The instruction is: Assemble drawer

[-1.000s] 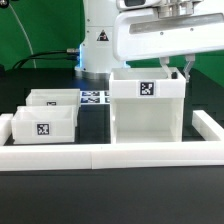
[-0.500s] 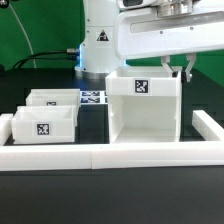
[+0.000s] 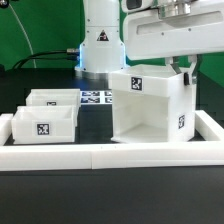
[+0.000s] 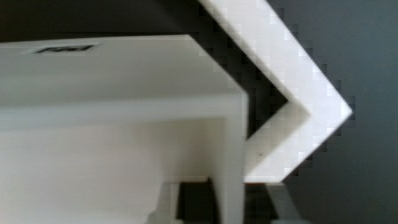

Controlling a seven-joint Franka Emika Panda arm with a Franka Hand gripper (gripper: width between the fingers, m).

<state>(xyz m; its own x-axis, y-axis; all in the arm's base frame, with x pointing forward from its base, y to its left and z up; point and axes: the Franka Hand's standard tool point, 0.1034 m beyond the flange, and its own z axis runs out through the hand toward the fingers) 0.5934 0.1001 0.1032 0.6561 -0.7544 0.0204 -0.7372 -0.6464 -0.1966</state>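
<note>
Black tabletop (image 3: 100, 200), green backdrop (image 3: 40, 30). Tall white plastic drawer housing (image 3: 150, 105) at exterior view's right, rotated since 0.5 s ago; side tag now visible. Two-finger gripper (image 3: 183, 68), jaws clamped on its upper wall.

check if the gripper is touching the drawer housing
Touching. The wrist view shows a wall of the drawer housing pinched between the fingers of the gripper, with no gap showing on either side.

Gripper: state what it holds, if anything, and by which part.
The gripper holds the drawer housing by the top edge of its side wall on the exterior view's right; the wrist view shows that wall between the fingers.
</note>
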